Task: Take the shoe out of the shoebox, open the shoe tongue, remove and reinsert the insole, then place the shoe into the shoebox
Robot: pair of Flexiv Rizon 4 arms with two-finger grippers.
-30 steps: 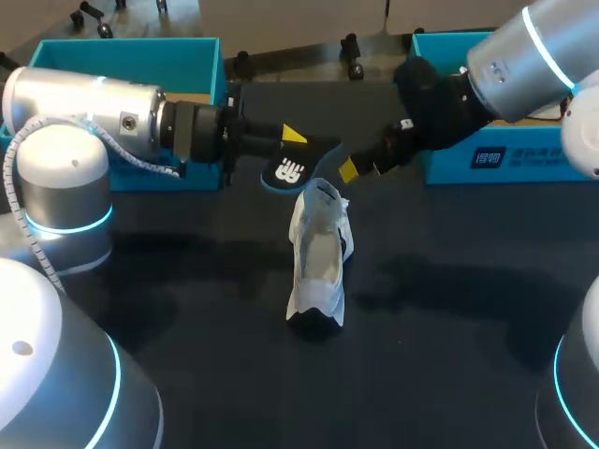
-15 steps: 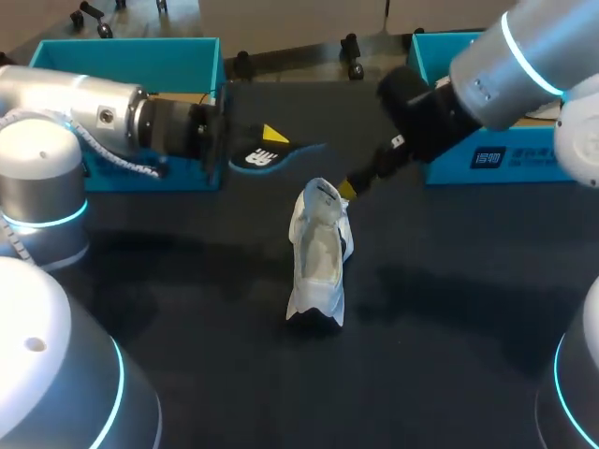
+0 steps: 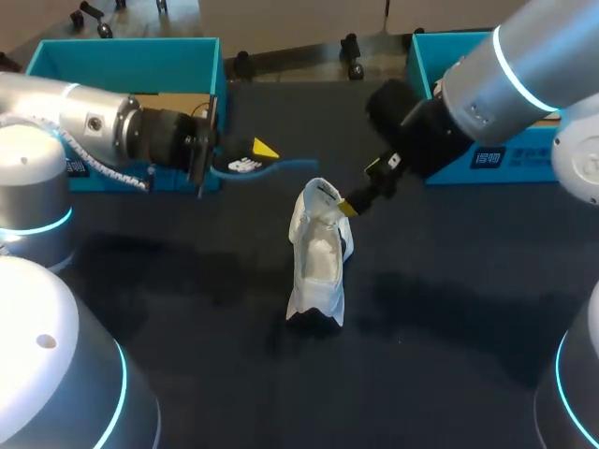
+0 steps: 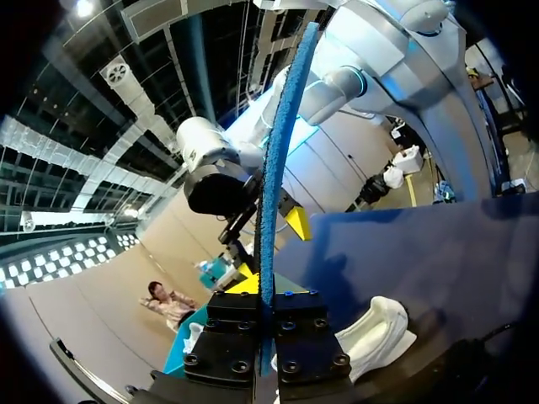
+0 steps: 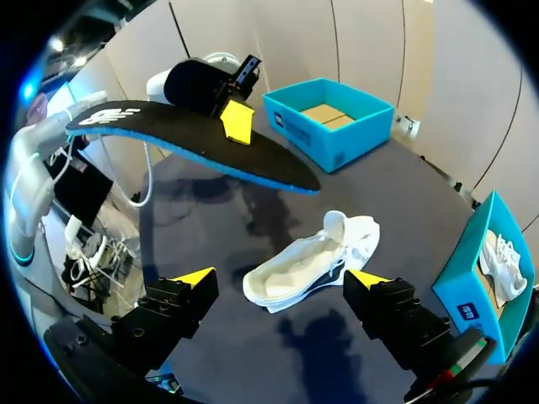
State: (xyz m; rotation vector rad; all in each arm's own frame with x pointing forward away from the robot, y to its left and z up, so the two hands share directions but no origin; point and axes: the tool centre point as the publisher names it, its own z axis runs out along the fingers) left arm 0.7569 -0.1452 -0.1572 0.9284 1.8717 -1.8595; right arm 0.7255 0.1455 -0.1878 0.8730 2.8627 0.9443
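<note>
The left end effector (image 3: 255, 154) was clamped on the insole (image 3: 284, 169) toward its heel end. It held the insole in the air over the far side of the tabletop (image 3: 449, 318), just in front of a teal shoebox (image 3: 122, 64). From that arm's own wrist view the insole ran edge-on, straight out between the fingers. The white shoe (image 3: 318, 267) sat out of the box in the middle of the tabletop with its opening facing up. The right end effector (image 3: 353, 202) hung at the end of the shoe nearer the boxes, fingers spread wide and nothing in them. The insole looked thin, light and bendy, so I'd guess its free end would droop or flap and want guiding into the opening. The shoe seemed soft and light too, likely to slide or tip if pushed. A hold on the firmer heel collar looked the safest way to steady it.
</note>
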